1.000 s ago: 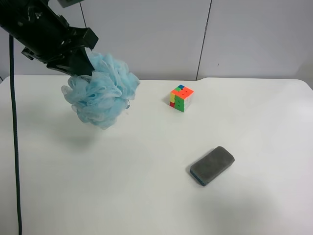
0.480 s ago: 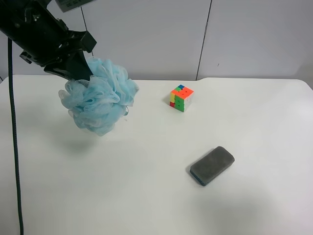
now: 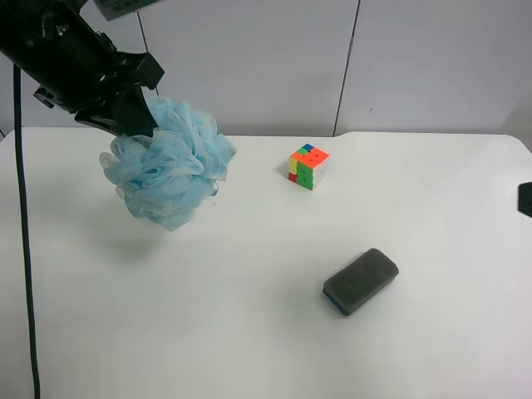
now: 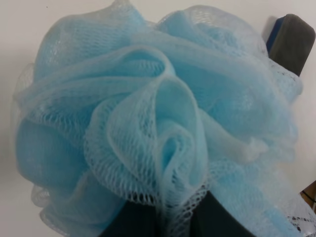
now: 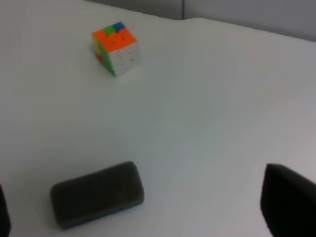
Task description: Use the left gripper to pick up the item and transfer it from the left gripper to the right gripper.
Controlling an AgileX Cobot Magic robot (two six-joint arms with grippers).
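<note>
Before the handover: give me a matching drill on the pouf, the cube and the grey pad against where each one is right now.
Things:
1. bath pouf
2. puzzle cube
3. grey pad

Places:
A. lying flat on the table, nearest the high camera
B. held off the table in the left end effector
C. on the table, towards its far edge

Pairs: 1-B, 2-C, 3-A

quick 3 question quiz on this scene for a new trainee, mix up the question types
1. True or false: the bath pouf is resting on the table.
2. Which lies nearer the bath pouf? A: the puzzle cube. B: the grey pad.
3. Fill in the blank: the left gripper is shut on the ____.

Key: 1 false, it hangs in the air above its shadow. 2 A. 3 bath pouf.
</note>
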